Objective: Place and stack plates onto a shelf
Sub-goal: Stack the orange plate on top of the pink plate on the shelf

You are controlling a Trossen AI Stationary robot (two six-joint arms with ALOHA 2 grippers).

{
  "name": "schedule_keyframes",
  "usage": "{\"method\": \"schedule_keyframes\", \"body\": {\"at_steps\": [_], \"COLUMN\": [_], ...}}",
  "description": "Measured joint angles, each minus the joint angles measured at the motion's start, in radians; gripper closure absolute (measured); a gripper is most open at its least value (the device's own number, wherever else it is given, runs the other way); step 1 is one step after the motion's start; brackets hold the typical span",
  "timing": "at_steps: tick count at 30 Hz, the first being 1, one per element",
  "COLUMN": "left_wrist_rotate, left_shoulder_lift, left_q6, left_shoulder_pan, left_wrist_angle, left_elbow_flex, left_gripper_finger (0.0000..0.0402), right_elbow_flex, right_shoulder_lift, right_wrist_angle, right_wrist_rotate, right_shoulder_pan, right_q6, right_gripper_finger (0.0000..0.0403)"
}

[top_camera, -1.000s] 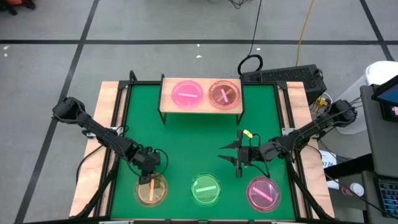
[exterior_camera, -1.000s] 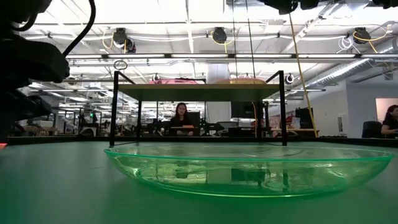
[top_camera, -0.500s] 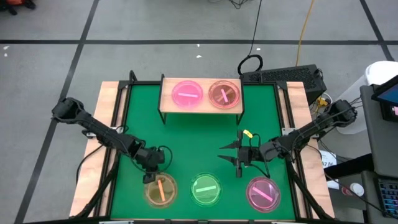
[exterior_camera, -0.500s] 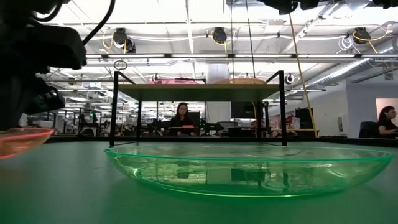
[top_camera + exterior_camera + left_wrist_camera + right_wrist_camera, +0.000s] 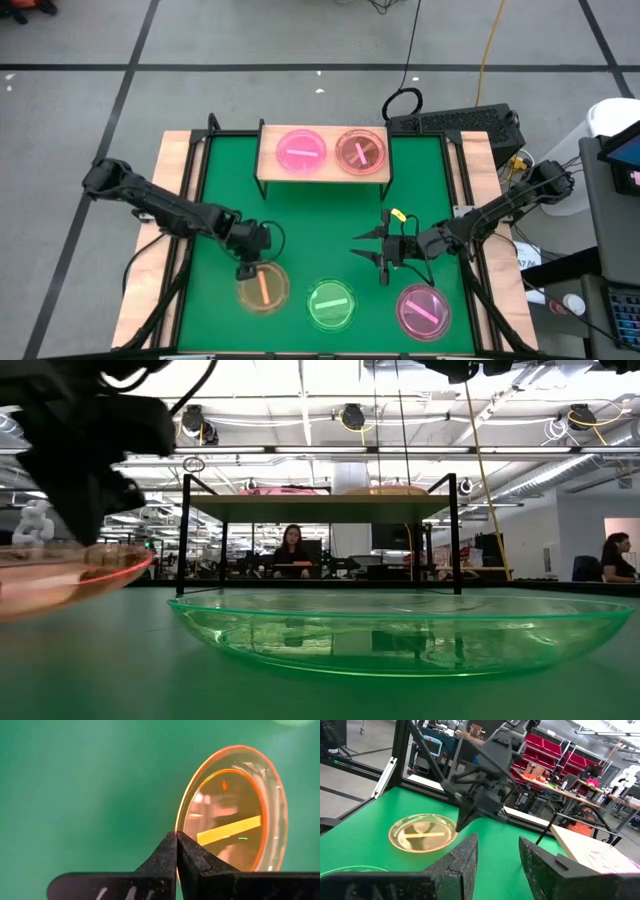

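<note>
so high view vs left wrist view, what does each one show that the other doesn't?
High only: the shelf with two pink plates, the green plate, a third pink plate, and the right gripper open over the mat. Left wrist only: fingertips pinched shut on the rim. Both: the orange plate held by the left gripper.

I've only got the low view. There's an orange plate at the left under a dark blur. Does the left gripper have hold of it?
Observer: Yes. The left wrist view shows the left gripper shut on the orange plate at its rim.
Operator: What's on top of the shelf?
Observer: From above, the shelf holds two plates side by side: a pink bar-marked plate and a cross-marked plate.
Operator: And the right arm?
Observer: The right gripper is open and empty, over the green mat between the shelf and the front row of plates.
</note>
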Motion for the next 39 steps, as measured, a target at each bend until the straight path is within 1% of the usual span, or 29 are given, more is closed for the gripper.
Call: {"method": "schedule_keyframes", "body": {"at_steps": [5, 11, 15, 18, 26, 28, 30, 33, 35, 39], "left_wrist_rotate": [-0.002, -0.124, -0.133, -0.132, -0.133, -0.138, -0.163, -0.257, -0.325, -0.412], "left_shoulder_lift": [0.000, 0.000, 0.000, 0.000, 0.000, 0.000, 0.000, 0.015, 0.037, 0.129], "left_q6": [0.021, 0.066, 0.111, 0.144, 0.209, 0.212, 0.224, 0.238, 0.217, 0.154], "left_shoulder_pan": [0.069, 0.121, 0.145, 0.152, 0.161, 0.136, 0.072, -0.065, -0.166, -0.333], "left_wrist_angle": [-0.010, -0.029, -0.048, -0.057, -0.126, -0.133, -0.149, -0.170, -0.168, -0.168], "left_elbow_flex": [0.023, 0.015, 0.015, 0.015, 0.016, 0.033, 0.067, 0.109, 0.133, 0.203], "left_gripper_finger": [0.0401, 0.0400, 0.0387, 0.0364, 0.0263, 0.0250, 0.0245, 0.0244, 0.0244, 0.0243], "right_elbow_flex": [0.000, 0.000, 0.000, 0.000, 0.000, 0.000, 0.000, 0.000, 0.000, 0.000], "right_shoulder_lift": [0.000, 0.000, 0.000, 0.000, 0.000, 0.000, 0.000, 0.000, 0.000, -0.001], "right_wrist_angle": [-0.002, -0.010, -0.023, -0.026, -0.026, -0.026, -0.026, -0.029, -0.029, -0.035], "right_wrist_rotate": [0.000, 0.000, 0.000, 0.000, 0.000, 0.000, 0.000, 0.000, 0.000, 0.015], "right_shoulder_pan": [0.000, 0.000, 0.000, 0.000, 0.000, 0.000, 0.000, 0.000, 0.000, 0.000], "right_q6": [0.000, -0.002, 0.000, 0.000, 0.000, 0.000, 0.000, 0.000, 0.000, 0.000], "right_gripper_finger": [0.0275, 0.0275, 0.0275, 0.0275, 0.0275, 0.0275, 0.0275, 0.0275, 0.0275, 0.0275]}}
